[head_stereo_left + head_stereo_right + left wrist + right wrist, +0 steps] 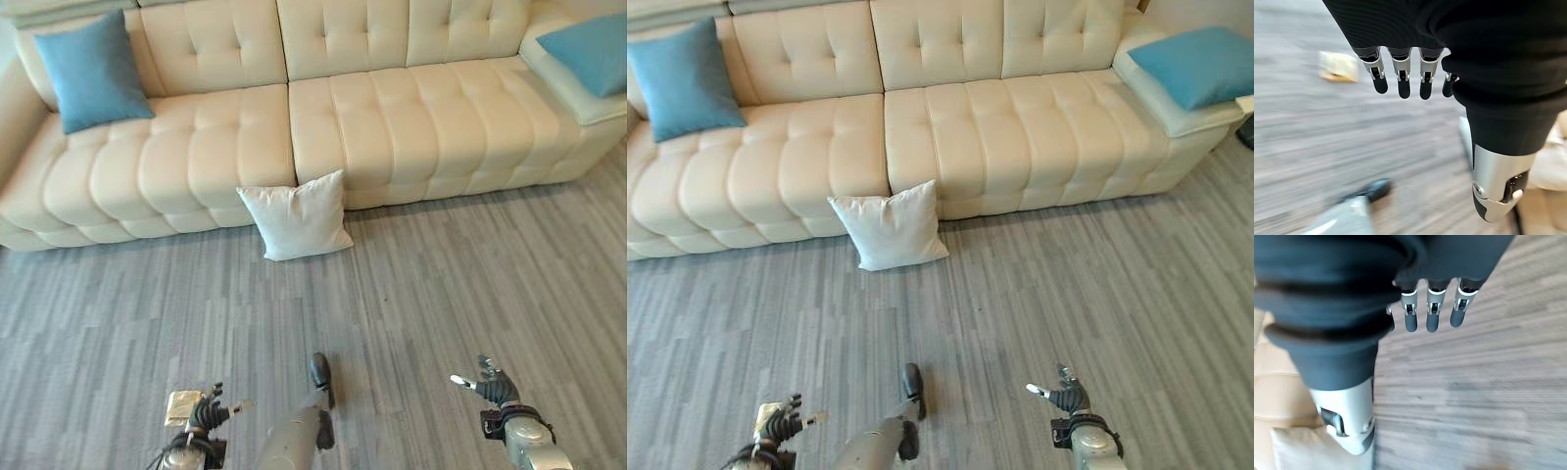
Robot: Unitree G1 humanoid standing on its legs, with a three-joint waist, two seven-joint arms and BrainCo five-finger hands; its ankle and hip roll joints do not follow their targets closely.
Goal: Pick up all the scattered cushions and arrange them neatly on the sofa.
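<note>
sofa first: cream, tufted and long, it spans the far side of the scene, with an armrest at the robot's right. grey striped carpet floor covers everything in front of it. one blue cushion stands upright against the sofa's backrest at the left end, resting on the seat. a second blue cushion lies flat on the armrest at the right. the white cushion is off the sofa; it sits on the floor, tilted back and leaning against the sofa's front, at the seam between the two seat sections, roughly mid-sofa. in the right wrist view a corner of a pale cushion shows beside the sofa's base.

both hands hang low over the floor, well apart from every cushion. the left hand shows at the lower left; in its wrist view its fingers hang straight in a row, released, with nothing between them and the thumb. the right hand shows at the lower right; its fingers are likewise straight and released, grasping nothing. a small yellowish flat object lies on the floor just beside the left hand; i cannot tell what it is.
</note>
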